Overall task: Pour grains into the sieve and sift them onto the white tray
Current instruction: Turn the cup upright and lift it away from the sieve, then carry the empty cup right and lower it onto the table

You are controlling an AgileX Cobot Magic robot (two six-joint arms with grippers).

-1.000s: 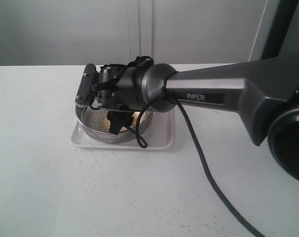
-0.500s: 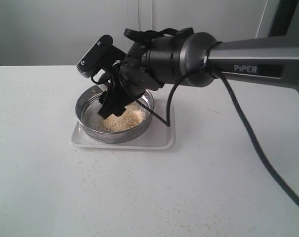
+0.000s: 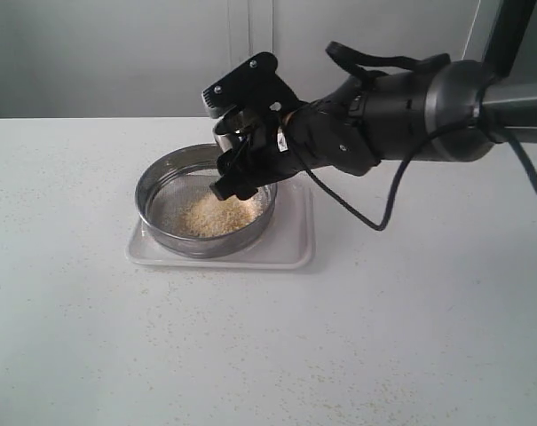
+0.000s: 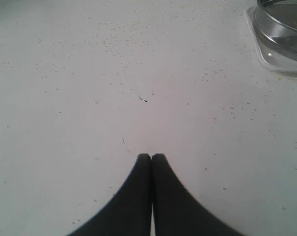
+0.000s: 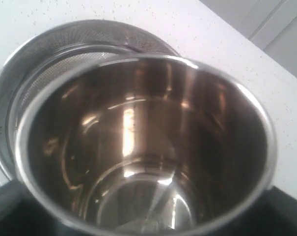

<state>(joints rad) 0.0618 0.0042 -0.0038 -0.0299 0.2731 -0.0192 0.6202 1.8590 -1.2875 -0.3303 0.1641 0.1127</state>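
Grains [image 3: 217, 216] heaped in sieve [image 3: 144, 202] (cup [image 5: 148, 147] empty).

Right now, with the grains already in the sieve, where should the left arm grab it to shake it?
Take the sieve by its upright wall at the left edge, from above, one finger inside, one outside. That side looks bare, the grains heap nearer the middle, and the right end effector holds the cup over the far right rim.
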